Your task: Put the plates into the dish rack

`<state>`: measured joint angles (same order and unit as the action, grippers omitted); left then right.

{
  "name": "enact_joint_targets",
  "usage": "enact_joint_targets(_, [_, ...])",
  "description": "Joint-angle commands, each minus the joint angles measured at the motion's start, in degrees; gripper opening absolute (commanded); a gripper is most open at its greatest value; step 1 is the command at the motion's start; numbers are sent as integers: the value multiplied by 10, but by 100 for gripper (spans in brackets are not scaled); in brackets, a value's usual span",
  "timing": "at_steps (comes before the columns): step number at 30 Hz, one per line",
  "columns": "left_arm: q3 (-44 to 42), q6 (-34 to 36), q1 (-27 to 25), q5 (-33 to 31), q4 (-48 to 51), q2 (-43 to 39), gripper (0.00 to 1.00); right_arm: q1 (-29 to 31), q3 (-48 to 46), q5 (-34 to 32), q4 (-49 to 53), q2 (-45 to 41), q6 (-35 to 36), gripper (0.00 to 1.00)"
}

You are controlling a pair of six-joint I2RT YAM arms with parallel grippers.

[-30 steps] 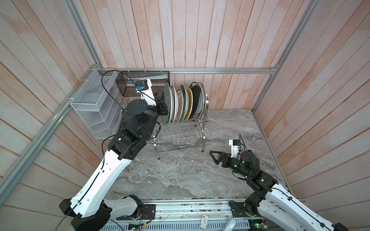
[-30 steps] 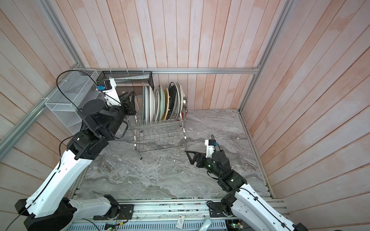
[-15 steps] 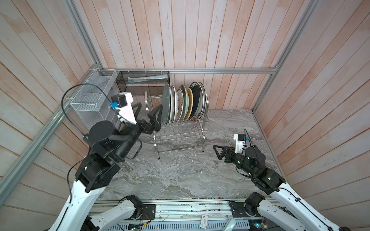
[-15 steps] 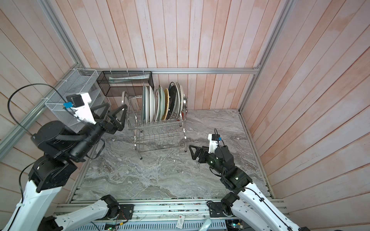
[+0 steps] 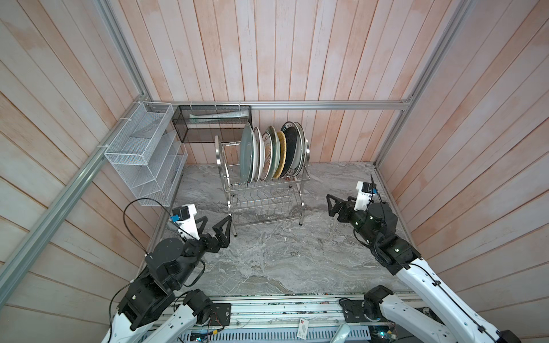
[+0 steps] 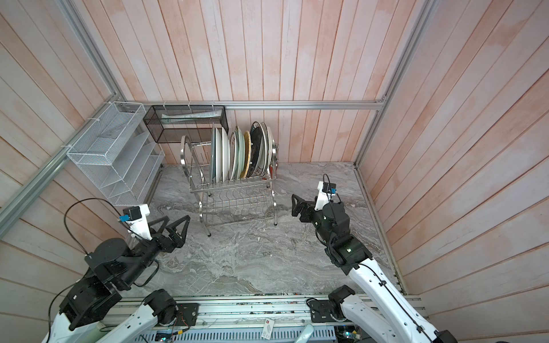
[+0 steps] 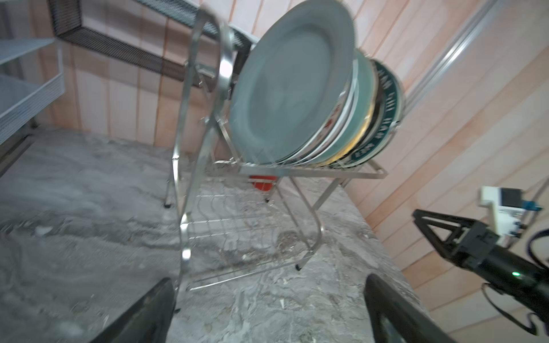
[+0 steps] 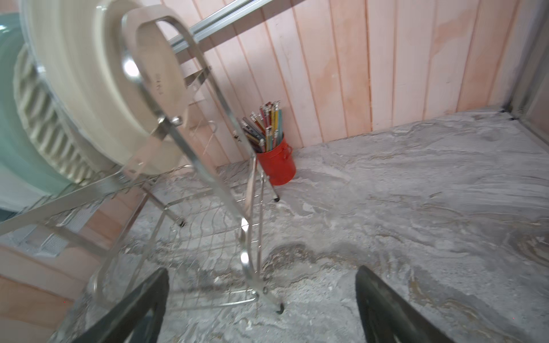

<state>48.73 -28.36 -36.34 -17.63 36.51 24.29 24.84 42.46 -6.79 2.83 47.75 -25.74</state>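
Near edge: both arms rise from the rail in front of the marble table (image 5: 267, 261).

Left gripper (image 5: 216, 221) (image 6: 177, 219): jaws spread wide and holding nothing. It hangs low over the table, near the rack's near left leg and aimed at the rack. Its wrist view shows the two dark fingers (image 7: 148, 314) at the frame edge with table and part of the rack between them.

Right gripper (image 5: 330, 205) (image 6: 294, 205): jaws likewise parted and empty. It sits to the right of the rack, apart from it and pointing toward it. In its wrist view table and part of the rack lie between the fingers (image 8: 383, 308).

Rack (image 5: 267, 184) (image 6: 231, 185): a two-tier steel wire frame standing on the table toward the back wall.

Plates (image 5: 273, 154) (image 6: 237, 154): a close row on edge in the upper tier, leaning slightly. The grey-blue plate (image 5: 246, 154) (image 7: 291, 89) stands at the left end. After it come white, mint, yellow woven and black ones, and a dark-lettered rim at the right end. Neither gripper touches any plate.

Cup (image 8: 277, 166) (image 7: 263, 184): red, holding pencils (image 8: 264, 127), on the table behind the rack against the wall.

Walls: a white mesh organiser (image 5: 142, 157) hangs on the left, and a black mesh basket (image 5: 211, 124) on the back rail.
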Motion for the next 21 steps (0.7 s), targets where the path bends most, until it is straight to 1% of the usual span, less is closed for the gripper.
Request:
enact_joint_targets(1, [-39,-59,1,-125,2,-12,100,-93,-34,89,-86,20,10,98])
enact_joint_targets(2, [-50,-60,1,-140,-7,-6,100,-121,-46,105,-105,24,0,98])
enact_joint_targets(3, [-57,-57,3,-155,-14,6,100,-140,-60,107,-119,27,-3,98])
enact_joint_targets(5, [-63,-53,11,-177,-27,35,100,-168,-77,94,-139,32,0,98])
enact_joint_targets(6, [-68,-51,24,-184,-37,51,100,-180,-84,89,-147,36,5,98])
enact_joint_targets(7, [-74,-49,43,-179,-52,62,100,-189,-91,86,-157,40,9,98])
enact_joint_targets(9, [-95,-41,103,-142,-101,76,100,-201,-107,78,-184,50,21,98])
enact_joint_targets(12, [-130,-44,195,-98,-164,94,100,-203,-134,55,-229,62,36,98])
enact_joint_targets(15, [-159,-47,268,-59,-213,128,100,-205,-157,32,-267,77,44,98])
enact_joint_targets(17, [-181,-44,298,-61,-248,147,100,-205,-165,20,-281,92,61,98])
enact_joint_targets(18, [-195,-41,308,-70,-268,153,100,-205,-169,9,-287,101,59,98])
enact_joint_targets(21, [-247,-16,319,-102,-341,156,100,-206,-187,-4,-309,122,78,98])
